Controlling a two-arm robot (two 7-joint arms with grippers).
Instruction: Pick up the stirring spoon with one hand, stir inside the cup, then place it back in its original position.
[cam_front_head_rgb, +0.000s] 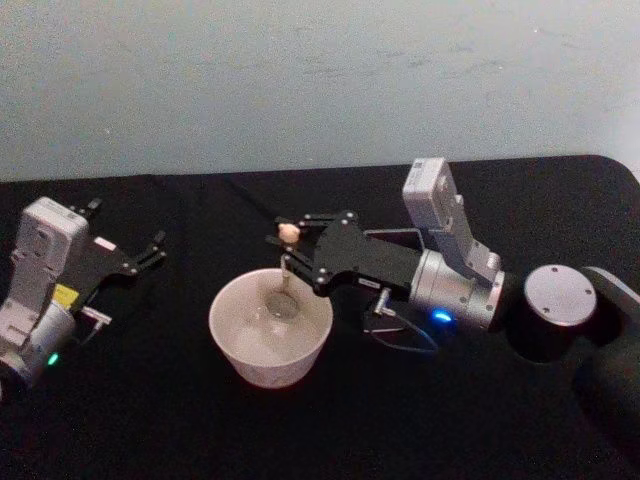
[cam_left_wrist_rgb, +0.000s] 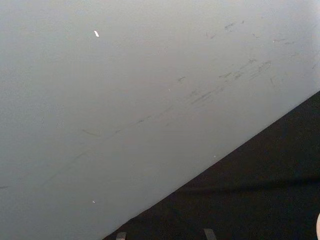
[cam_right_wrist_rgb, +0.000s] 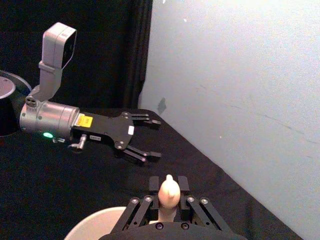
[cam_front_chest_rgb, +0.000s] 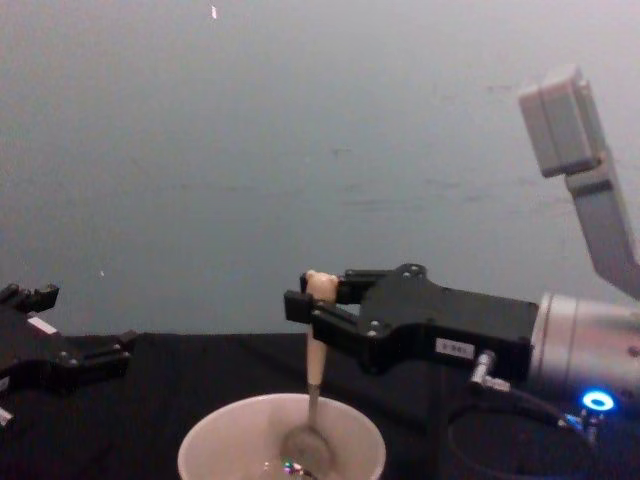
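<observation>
Centre frame, the right gripper (cam_front_head_rgb: 285, 250) clamps the stirring spoon (cam_front_chest_rgb: 314, 372) in the cup (cam_front_head_rgb: 250, 345); left gripper (cam_front_head_rgb: 127, 230) sits far left, fingers spread.

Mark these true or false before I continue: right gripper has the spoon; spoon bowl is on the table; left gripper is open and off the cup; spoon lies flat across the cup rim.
1. The right gripper is shut on the stirring spoon. True: its fingers clamp the pale handle just below the bear head.
2. The spoon's metal bowl rests on the table. False: it is down inside the cup.
3. The left gripper is open and apart from the cup. True: it sits off to the robot's left, holding nothing.
4. The spoon lies flat across the cup's rim. False: it stands close to upright, with the bear head on top.
</observation>
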